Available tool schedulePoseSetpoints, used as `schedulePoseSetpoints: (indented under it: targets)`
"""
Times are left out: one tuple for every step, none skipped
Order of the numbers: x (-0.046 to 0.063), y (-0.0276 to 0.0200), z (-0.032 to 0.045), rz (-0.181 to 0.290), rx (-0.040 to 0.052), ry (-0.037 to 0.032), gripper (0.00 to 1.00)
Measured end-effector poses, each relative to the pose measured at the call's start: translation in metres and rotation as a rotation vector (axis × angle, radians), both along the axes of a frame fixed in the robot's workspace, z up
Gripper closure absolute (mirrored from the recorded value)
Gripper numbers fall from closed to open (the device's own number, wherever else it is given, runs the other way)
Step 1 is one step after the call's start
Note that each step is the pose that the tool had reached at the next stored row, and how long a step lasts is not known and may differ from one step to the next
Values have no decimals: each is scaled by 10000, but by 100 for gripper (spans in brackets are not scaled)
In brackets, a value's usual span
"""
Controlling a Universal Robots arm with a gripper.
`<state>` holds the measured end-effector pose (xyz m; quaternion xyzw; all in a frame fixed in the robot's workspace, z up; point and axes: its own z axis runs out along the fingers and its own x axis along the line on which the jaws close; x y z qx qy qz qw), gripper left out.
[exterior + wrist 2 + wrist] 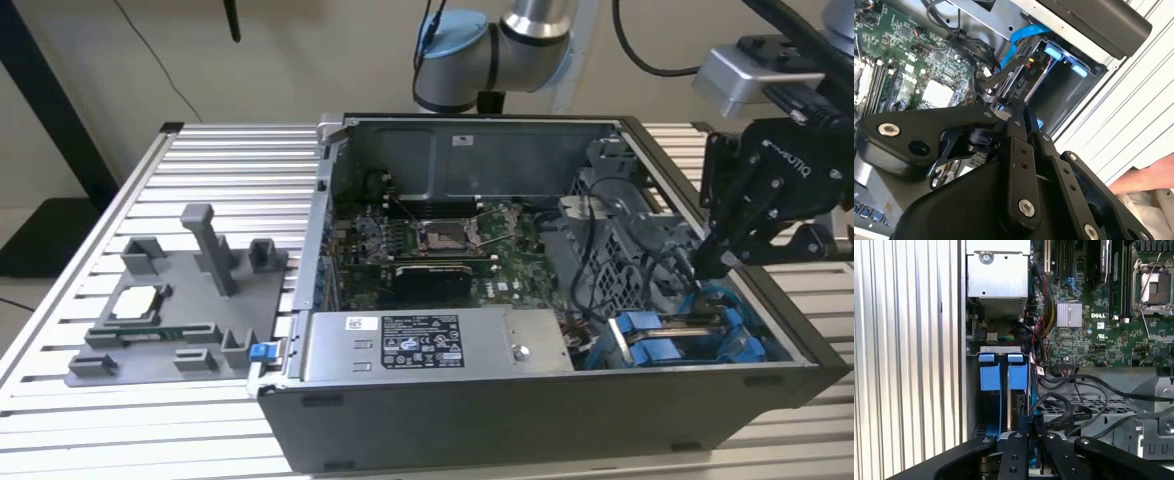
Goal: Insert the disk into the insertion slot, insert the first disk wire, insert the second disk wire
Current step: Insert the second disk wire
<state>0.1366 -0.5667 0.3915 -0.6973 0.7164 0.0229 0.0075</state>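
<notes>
At the exterior view's left, a grey fixture block (pixel 180 310) with upright posts sits on the ribbed metal table (pixel 80 380), a small square chip (pixel 136 302) lying on it. Beside it stands the open computer case (pixel 534 400), the green motherboard (pixel 441 250) on its floor and the grey labelled power-supply box (pixel 427 345) along the near wall.

Further right, in the case's near corner, is the insertion slot (pixel 681 335) with its blue side pieces. The disk (pixel 1021 412) stands edge-on inside it, between the blue clips (pixel 1003 375) in the first wrist view, with a light blue cable (pixel 1026 34) curving off behind it in the second wrist view.

My arm comes over the back of the case from its base joint (pixel 501 40) and bends down at the exterior view's right, so my gripper (pixel 711 262) hangs steeply into the case just above the slot, among black wires (pixel 1074 410). My fingers (pixel 1019 145) are drawn nearly together, tips at the disk's end where a black connector (pixel 996 97) sits; whether they actually pinch it I cannot tell.

A person's hand (pixel 1149 177) shows at the edge of the second wrist view.
</notes>
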Motion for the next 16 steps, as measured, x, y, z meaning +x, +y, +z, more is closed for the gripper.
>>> schedulePoseSetpoints:
  targets:
    - [-28,0,3,1,-1,-19,100]
    - [-61,0,4,1,-1,-36,100]
    - [-96,0,4,1,-1,-50,100]
    - [-133,0,4,2,-2,-67,100]
    - [-158,0,2,1,-3,-86,100]
    - [-172,0,-4,2,-2,-93,100]
    - [-178,-1,-15,1,-6,-93,100]
    - [-178,0,-31,2,-16,-94,100]
    - [-179,0,-49,4,-30,-94,100]
    - [-179,0,-68,4,-42,-94,100]
    - [-180,0,-85,2,-47,-94,100]
    - [-181,0,-104,2,-47,-94,100]
    - [-181,0,-121,3,-48,-94,100]
    - [-181,0,-140,2,-47,-94,100]
    - [-181,0,-158,2,-48,-94,100]
    - [-181,0,-177,3,-47,-94,100]
